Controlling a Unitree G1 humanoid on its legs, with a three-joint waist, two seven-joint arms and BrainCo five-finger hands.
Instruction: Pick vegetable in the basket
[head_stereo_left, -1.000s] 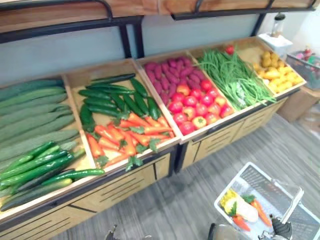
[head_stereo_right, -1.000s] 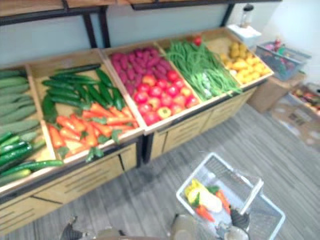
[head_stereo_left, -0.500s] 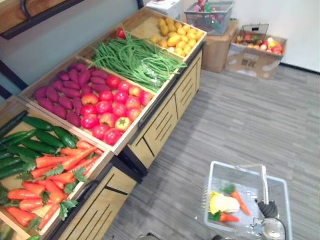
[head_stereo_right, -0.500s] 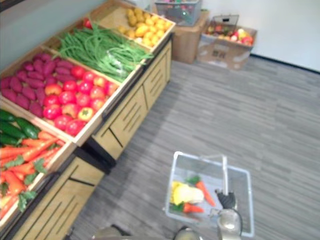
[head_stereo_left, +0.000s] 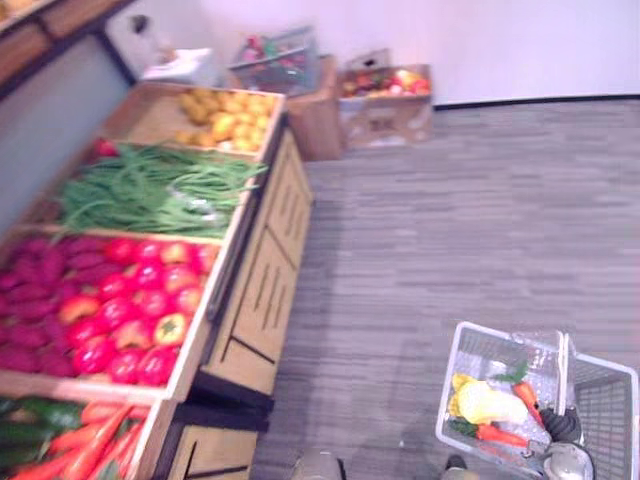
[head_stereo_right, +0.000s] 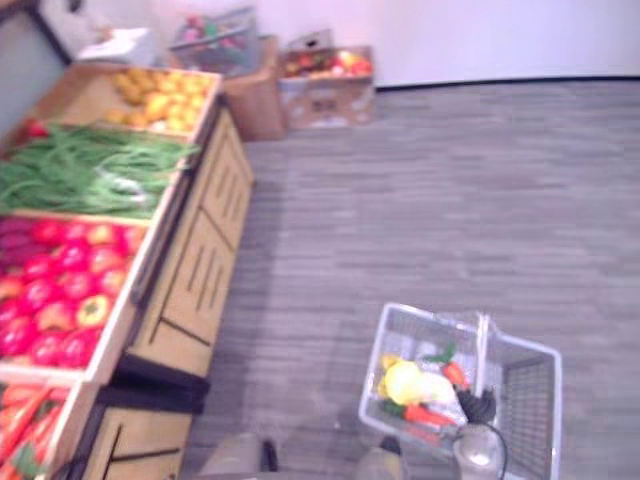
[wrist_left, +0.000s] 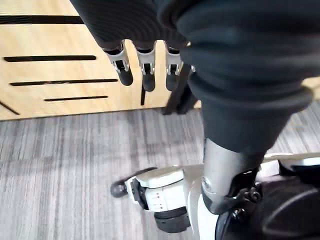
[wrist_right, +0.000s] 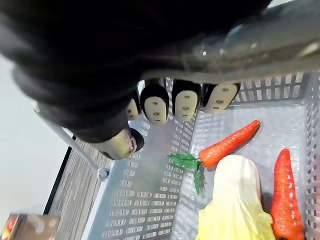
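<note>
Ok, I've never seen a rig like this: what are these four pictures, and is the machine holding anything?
This is a two-legged humanoid robot with two fingered hands. The two wide pictures come from a stereo camera on its head, looking down at a wooden produce stand with green beans and red tomatoes. The two close pictures come from cameras on its wrists. The right hand has its fingers curled round the handle of a mesh basket, which holds carrots and a pale leafy vegetable. The left hand hangs open by the stand's front, holding nothing.
</note>
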